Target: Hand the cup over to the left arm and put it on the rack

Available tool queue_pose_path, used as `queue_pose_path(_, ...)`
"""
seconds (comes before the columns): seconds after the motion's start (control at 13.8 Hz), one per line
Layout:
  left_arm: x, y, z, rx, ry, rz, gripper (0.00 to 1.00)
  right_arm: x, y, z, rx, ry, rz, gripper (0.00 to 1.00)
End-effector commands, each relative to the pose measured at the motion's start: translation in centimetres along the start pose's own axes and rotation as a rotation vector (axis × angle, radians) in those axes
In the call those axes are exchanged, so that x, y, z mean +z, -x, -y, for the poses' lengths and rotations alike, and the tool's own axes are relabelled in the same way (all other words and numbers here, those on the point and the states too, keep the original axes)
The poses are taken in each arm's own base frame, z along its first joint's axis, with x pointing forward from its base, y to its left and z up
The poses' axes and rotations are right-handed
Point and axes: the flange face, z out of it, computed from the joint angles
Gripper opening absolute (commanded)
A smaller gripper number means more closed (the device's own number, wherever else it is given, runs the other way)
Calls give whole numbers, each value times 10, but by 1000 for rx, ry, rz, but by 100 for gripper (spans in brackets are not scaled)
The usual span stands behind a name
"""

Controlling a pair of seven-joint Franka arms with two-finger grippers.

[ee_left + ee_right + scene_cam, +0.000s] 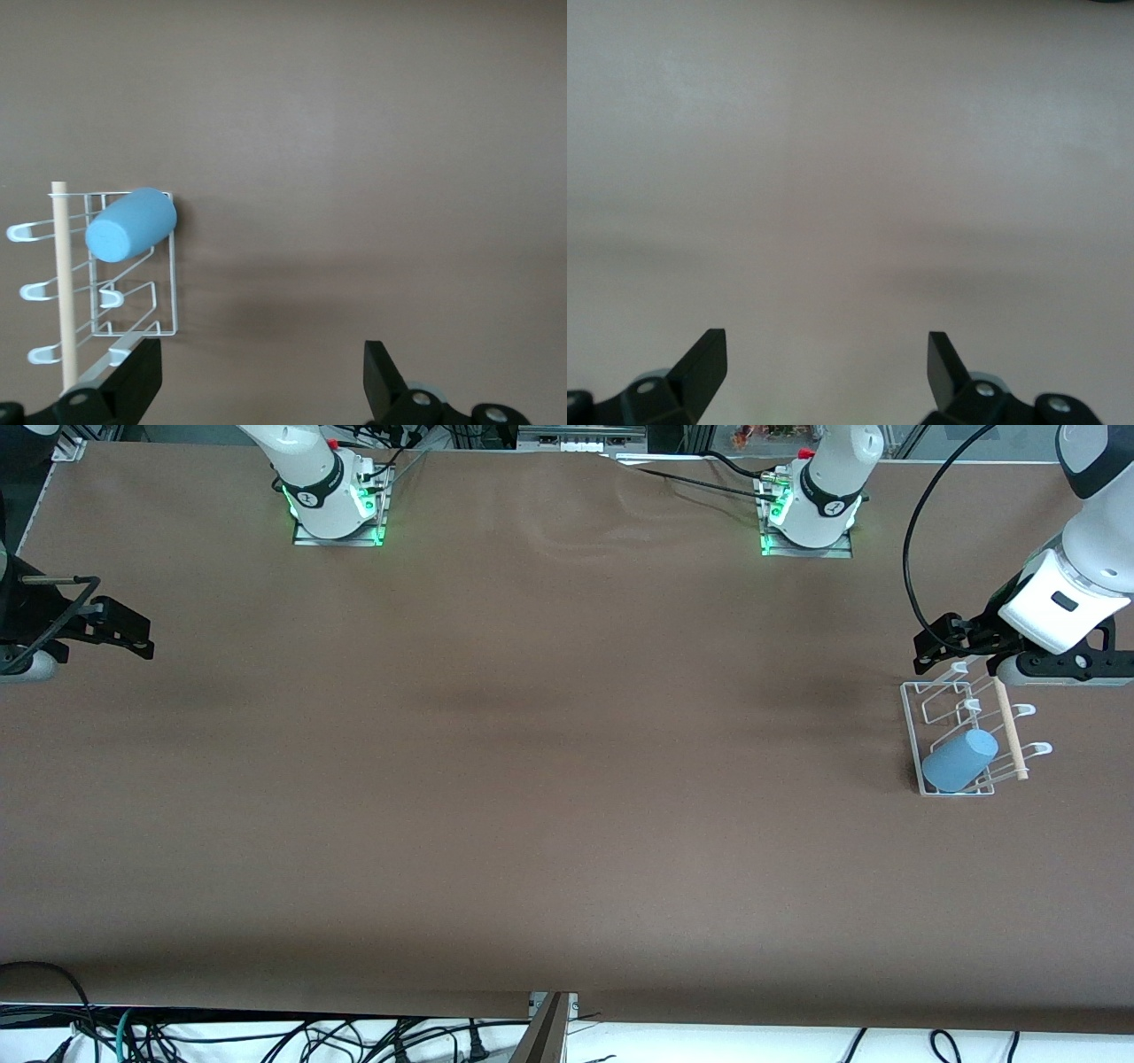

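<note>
a brown surface (532, 779) is seen, with cables (266, 1036) hung along the edge nearest the front camera. the cup (959, 760) is laid tilted on the rack (912, 726) at the left arm's end, apart from all fingers. the left fingers (961, 654) are held apart over the rack's edge, clamped on nothing. the right fingers (124, 633) are held apart over bare surface at the right arm's end.

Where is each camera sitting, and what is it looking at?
Front view: high across the table, facing both arm bases; left gripper over the rack, right gripper at the right arm's end.
Left wrist view: looks down past its open fingers at the rack and the cup.
Right wrist view: only open fingers, bare table.
Shared: front and left wrist views show the cup lying on the rack.
</note>
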Motion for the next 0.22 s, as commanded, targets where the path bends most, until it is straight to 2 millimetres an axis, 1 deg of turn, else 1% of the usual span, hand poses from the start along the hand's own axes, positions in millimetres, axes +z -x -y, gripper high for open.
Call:
queue_pose_path(0.0, -3, 8, -1, 11, -37, 7, 100, -2, 5, -3, -12, -22, 1, 100)
queue_pose_path(0.15, -3, 8, 0, 6, -37, 9, 100, -2, 5, -3, -12, -22, 1, 100)
